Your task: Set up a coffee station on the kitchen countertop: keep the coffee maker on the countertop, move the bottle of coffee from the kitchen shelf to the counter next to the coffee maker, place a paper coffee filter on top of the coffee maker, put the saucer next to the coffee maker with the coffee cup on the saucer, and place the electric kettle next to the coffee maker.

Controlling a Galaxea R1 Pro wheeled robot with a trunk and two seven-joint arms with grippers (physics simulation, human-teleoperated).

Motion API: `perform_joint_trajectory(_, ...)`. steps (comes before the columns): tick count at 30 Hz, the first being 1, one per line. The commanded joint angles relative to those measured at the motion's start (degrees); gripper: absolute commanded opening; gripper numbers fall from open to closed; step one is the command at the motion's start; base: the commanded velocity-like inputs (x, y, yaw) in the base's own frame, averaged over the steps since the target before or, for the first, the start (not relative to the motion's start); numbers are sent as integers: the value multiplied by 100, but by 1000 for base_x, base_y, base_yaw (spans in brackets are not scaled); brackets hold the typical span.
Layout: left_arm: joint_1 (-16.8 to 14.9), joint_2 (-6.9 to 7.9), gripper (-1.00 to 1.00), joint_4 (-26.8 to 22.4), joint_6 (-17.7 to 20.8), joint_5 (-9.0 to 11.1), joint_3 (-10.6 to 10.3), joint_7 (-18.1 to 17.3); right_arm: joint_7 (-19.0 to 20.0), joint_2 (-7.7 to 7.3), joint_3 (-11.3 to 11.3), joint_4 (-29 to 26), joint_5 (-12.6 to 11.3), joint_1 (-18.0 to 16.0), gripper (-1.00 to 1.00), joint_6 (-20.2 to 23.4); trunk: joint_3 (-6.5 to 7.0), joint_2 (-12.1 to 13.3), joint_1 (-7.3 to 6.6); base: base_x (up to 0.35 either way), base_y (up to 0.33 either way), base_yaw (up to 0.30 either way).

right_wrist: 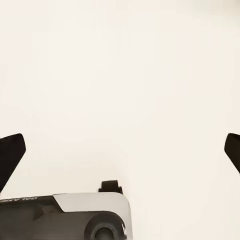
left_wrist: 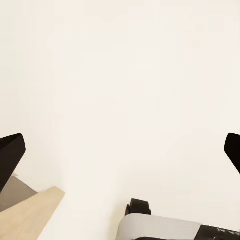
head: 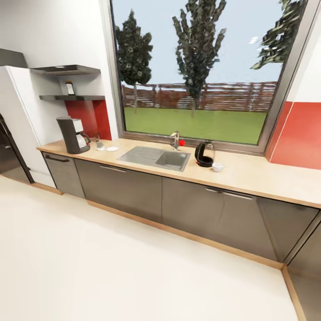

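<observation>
The kitchen countertop (head: 254,176) runs across the head view, a steel sink (head: 154,158) set in it. At its left end stands the coffee maker (head: 72,134), with the white saucer (head: 113,149) to its right. The bottle of coffee (head: 70,88) sits on the dark wall shelf (head: 73,97) above. Right of the sink is the electric kettle (head: 205,154), and the coffee cup (head: 217,167) is beside it. My left gripper (left_wrist: 120,155) and right gripper (right_wrist: 120,155) are open, fingers spread wide over the pale floor, nothing between them.
A fridge (head: 11,147) stands left of the counter. A small glassy object (head: 98,142) sits between coffee maker and saucer. A faucet (head: 175,140) rises behind the sink. Pale open floor (head: 111,263) lies between me and the cabinets. The robot base (right_wrist: 75,217) shows below.
</observation>
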Motion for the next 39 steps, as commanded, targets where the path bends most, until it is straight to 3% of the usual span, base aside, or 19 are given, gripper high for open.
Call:
perform_joint_trajectory(1,-23,8,100,-11,-22,45,6,-8,-2,1,-6,2,2,-4,100,-17,-12,-11,7,337,1,20)
perform_joint_trajectory(4,-67,48,100,-185,-27,50,22,-8,0,1,-11,2,2,-2,100,-18,-13,-11,7,338,0,7)
perform_joint_trajectory(5,-75,61,100,-614,-25,48,16,-8,0,1,-13,2,2,-5,100,-18,-13,-11,7,338,0,1)
perform_joint_trajectory(7,-76,60,100,-1005,-14,50,13,-8,2,1,-14,2,2,-3,100,-18,-13,-11,7,338,0,1)
perform_joint_trajectory(11,-19,58,100,-1339,0,66,39,2,2,0,-14,2,2,-5,100,-18,-13,-11,7,338,0,0)
perform_joint_trajectory(26,17,97,100,-646,-21,134,62,26,3,1,-6,2,9,-6,100,-18,-30,-11,7,336,21,121)
perform_joint_trajectory(39,17,97,100,-606,-21,139,64,27,3,10,2,2,17,-4,100,-18,-71,-11,7,304,190,257)
